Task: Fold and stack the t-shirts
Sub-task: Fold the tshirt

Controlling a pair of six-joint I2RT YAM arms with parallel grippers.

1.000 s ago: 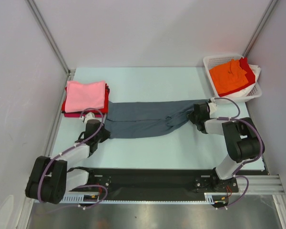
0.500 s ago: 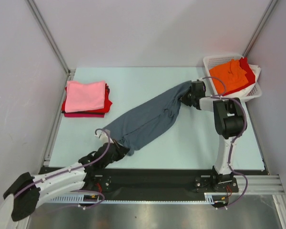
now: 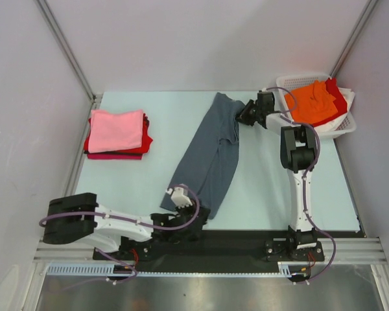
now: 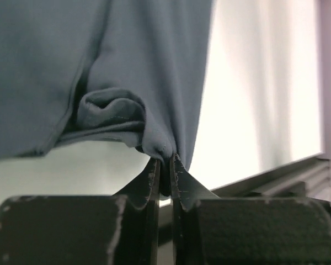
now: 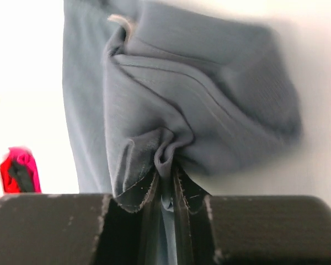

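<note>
The slate blue-grey t-shirt (image 3: 211,152) is stretched in a long band from the table's back middle to its front middle. My right gripper (image 3: 241,115) is shut on its far end, next to the basket; the right wrist view shows bunched cloth (image 5: 171,110) pinched between the jaws. My left gripper (image 3: 196,208) is shut on its near end by the front edge; the left wrist view shows a fold of the cloth (image 4: 154,83) pinched in the jaws. A folded stack with a pink tee (image 3: 117,129) on top of red and magenta ones lies at the left.
A white lattice basket (image 3: 282,84) at the back right holds an orange tee (image 3: 309,102) over red and white cloth. The black rail (image 3: 233,243) runs along the front edge. Grey walls enclose the table on the left, back and right.
The shirt has swung from lying left to right to lying back to front. My left gripper moved right and to the front edge; my right gripper moved back and a little left.
</note>
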